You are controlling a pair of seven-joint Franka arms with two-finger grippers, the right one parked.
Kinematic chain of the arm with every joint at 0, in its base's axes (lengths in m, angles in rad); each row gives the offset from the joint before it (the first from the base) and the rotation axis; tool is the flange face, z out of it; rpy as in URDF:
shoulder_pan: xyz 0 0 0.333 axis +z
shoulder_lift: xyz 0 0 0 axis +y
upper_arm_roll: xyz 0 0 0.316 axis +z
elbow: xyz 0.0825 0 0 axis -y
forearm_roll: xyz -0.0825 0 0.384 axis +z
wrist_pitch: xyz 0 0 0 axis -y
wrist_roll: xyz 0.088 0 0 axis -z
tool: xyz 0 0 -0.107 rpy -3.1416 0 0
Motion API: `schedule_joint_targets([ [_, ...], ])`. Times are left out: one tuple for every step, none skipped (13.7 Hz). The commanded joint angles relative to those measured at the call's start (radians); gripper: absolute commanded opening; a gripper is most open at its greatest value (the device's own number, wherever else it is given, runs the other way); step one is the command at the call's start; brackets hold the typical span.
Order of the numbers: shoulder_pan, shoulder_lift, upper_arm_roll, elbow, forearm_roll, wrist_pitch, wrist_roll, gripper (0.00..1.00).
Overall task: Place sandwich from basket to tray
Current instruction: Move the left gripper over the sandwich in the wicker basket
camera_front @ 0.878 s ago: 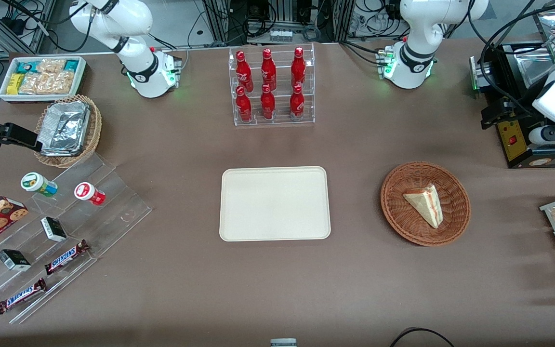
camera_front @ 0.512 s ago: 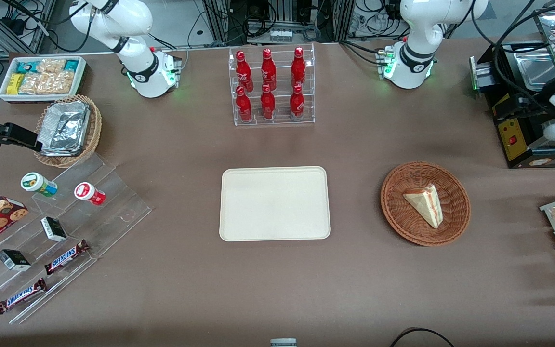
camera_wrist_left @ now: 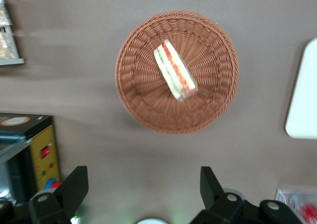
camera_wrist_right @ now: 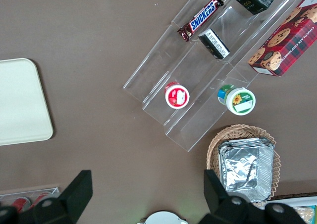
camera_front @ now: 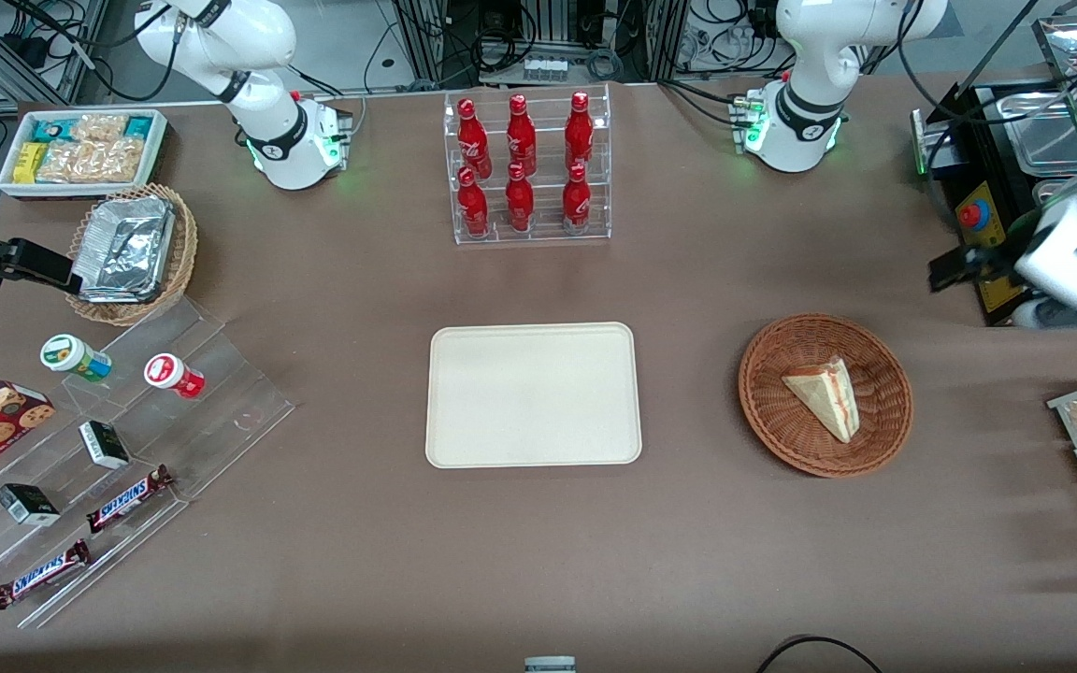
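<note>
Overhead, one triangular white-bread sandwich (camera_front: 825,396) lies in one round reddish-brown wicker basket (camera_front: 886,425), beside one bare cream rectangular tray (camera_front: 533,393). Wrist camera: the black two-finger gripper (camera_wrist_left: 143,189), spread wide, hovers off to the side of the basket holding nothing.

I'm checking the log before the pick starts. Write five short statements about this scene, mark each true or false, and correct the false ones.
1. The triangular white-bread sandwich lies in the round reddish-brown wicker basket. True.
2. The flat cream-white rectangular tray already holds a sandwich. False: nothing lies on it.
3. The left arm's gripper is shut on the sandwich. False: it is open, off the basket toward the working arm's end of the table, holding nothing.
4. Six red bottles stand in a clear rack, farther from the front camera than the tray. True.
5. The basket touches the tray. False: bare brown table lies between them.
</note>
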Motion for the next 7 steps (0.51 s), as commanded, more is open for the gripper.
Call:
schedule_joint_targets([
  [-0.017,-0.029,0.000,-0.197,0.019,0.216,-0.127,1.00],
  [-0.019,-0.020,0.000,-0.239,0.019,0.278,-0.224,1.00],
  [-0.028,-0.010,0.000,-0.270,0.019,0.336,-0.324,1.00],
  [-0.039,0.001,0.000,-0.313,0.019,0.408,-0.409,1.00],
  [-0.045,0.000,0.000,-0.365,0.019,0.483,-0.443,1.00],
  [-0.050,0.003,0.000,-0.421,0.018,0.580,-0.463,1.00],
  [-0.050,0.015,-0.001,-0.467,0.016,0.666,-0.490,1.00],
])
